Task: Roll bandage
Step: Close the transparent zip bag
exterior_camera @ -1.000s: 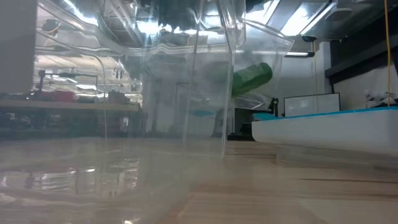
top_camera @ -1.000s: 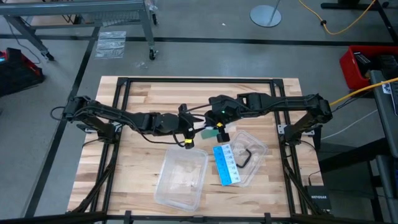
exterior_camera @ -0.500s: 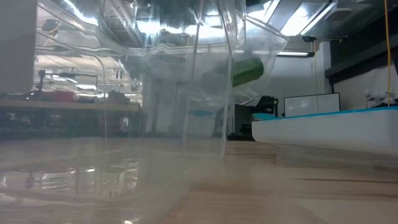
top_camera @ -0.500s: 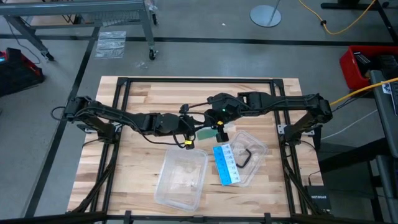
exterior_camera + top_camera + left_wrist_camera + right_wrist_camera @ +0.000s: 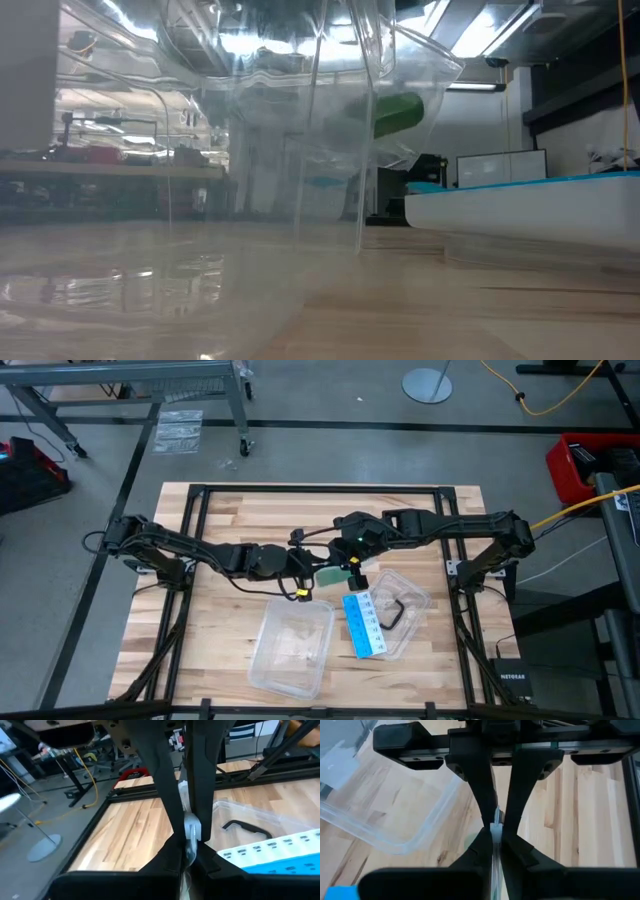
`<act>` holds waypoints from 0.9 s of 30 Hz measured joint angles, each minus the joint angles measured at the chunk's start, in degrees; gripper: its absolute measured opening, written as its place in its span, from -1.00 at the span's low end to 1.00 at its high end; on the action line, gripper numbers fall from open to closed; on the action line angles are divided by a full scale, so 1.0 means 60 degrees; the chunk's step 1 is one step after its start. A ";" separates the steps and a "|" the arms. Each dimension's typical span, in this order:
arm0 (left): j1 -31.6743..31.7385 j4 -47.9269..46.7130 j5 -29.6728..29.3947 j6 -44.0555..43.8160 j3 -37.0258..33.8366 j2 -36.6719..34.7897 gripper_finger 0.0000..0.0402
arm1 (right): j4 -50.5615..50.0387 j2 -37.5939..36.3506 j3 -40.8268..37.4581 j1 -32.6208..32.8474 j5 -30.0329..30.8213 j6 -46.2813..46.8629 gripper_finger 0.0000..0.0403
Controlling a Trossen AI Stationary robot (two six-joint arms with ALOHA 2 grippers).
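Observation:
The bandage (image 5: 331, 574) is a dark green roll inside a crumpled clear plastic wrapper (image 5: 400, 90), hanging above the table's middle. In the low view the bandage (image 5: 397, 113) shows as a short cylinder lying almost level in the wrapper. My left gripper (image 5: 312, 563) comes in from the table's left, and in the left wrist view it (image 5: 191, 827) is shut on the wrapper. From the table's right, my right gripper (image 5: 351, 566) slants down, and its own wrist view shows it (image 5: 495, 827) shut on the wrapper too. The two grippers stand close together. My left gripper pinches a bunched bit of the clear wrapper (image 5: 192, 836) between its two fingers, coming almost level from the table's left. The wrapper is lifted clear of the table. My right gripper pinches a thin edge of the wrapper (image 5: 494, 840) between its fingertips, slanting down from the right. The wrapper hangs below the fingers with the bandage in it.
A clear plastic tub (image 5: 290, 650) stands on the near middle of the table. To its right a blue-and-white card (image 5: 364, 625) leans on a clear tray (image 5: 412, 600) that holds a black clip (image 5: 393, 610). The far half of the table is bare wood.
My left gripper has shut on the wrapper and rolled a little, staying in place. The bandage inside the wrapper has risen slightly and tipped from slanting to nearly level.

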 joint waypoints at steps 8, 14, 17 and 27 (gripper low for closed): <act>0.0007 -0.0237 -0.0132 -0.0047 -0.0004 -0.0142 -1.00 | -0.0181 0.0000 0.0000 0.0004 0.1006 0.0428 -0.56; -0.0008 -0.1097 -0.0023 -0.0622 0.0004 -0.0420 -1.00 | -0.0280 0.0011 -0.0018 -0.0010 0.1510 0.0433 -0.42; -0.0018 -0.1495 0.0028 -0.0871 0.0004 -0.0635 -1.00 | -0.0503 0.0016 -0.0018 -0.0018 0.1590 0.0433 -0.41; -0.0243 -0.2101 -0.0024 -0.1112 0.0011 -0.1611 -1.00 | -0.0609 0.0016 -0.0563 -0.0015 0.1333 0.0506 -0.43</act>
